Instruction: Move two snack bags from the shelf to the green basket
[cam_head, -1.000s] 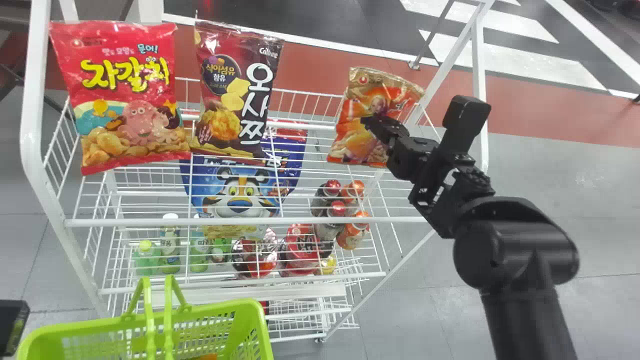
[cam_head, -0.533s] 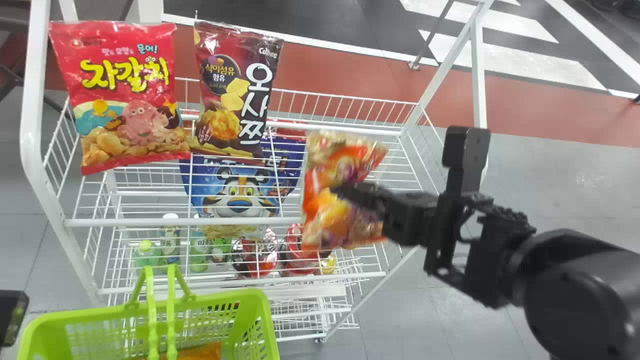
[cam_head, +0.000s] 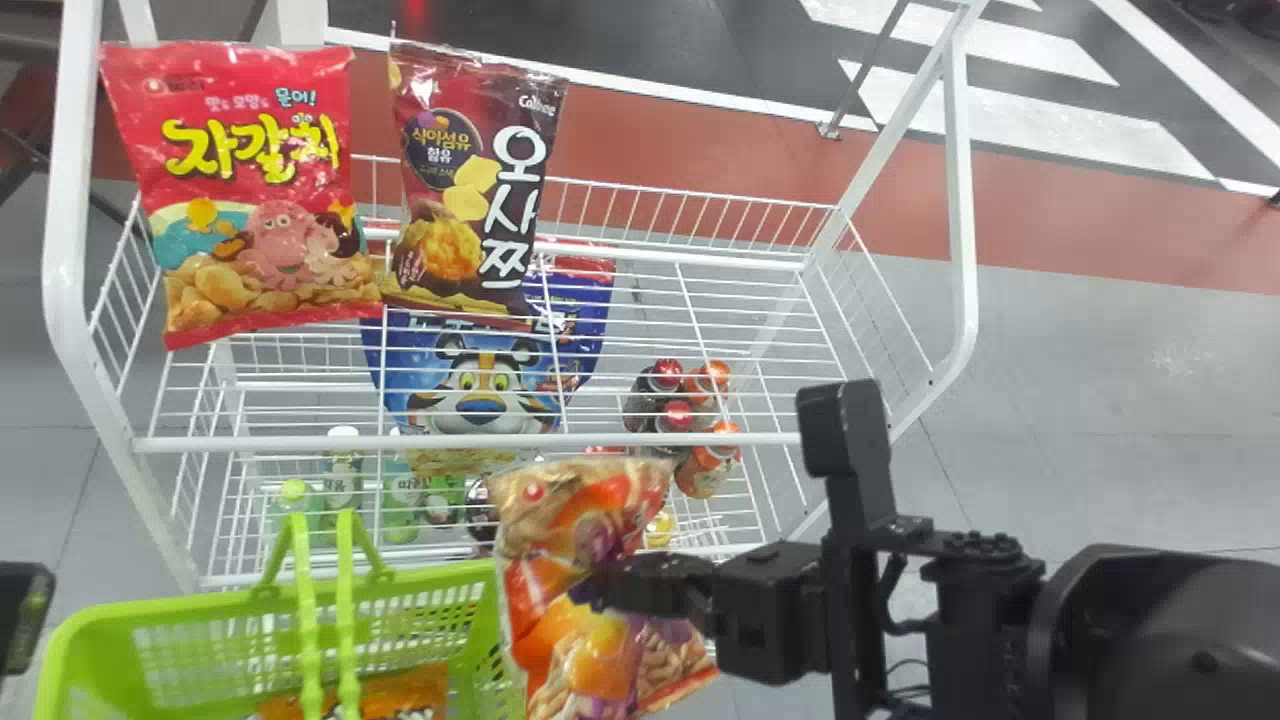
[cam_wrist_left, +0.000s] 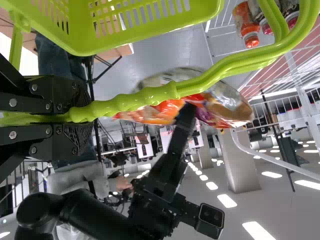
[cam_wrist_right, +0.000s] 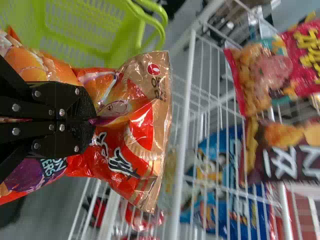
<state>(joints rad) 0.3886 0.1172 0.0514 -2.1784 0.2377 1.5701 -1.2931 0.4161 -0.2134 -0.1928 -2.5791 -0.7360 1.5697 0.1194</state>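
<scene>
R end effector (cam_head: 600, 588), closed on an orange snack bag (cam_head: 590, 665) which overlaps green basket's (cam_head: 180, 612) R end in head view. L end effector (cam_head: 20, 615) grips basket handles (cam_wrist_left: 130, 102). 2nd orange bag (cam_head: 400, 690) inside basket. Red bag (cam_head: 265, 200) & maroon bag (cam_head: 475, 180) on shelf (cam_head: 250, 442), L side.

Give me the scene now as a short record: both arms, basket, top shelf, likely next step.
Left gripper: jaws closed on the handle of the green basket
Right gripper: jaws closed on an orange snack bag, which overlaps the basket's right end in the head view
Inside basket: another orange bag
Top shelf: red bag on the left, dark bag beside it
Likely next: bring the held bag fully over the basket, then release
</scene>
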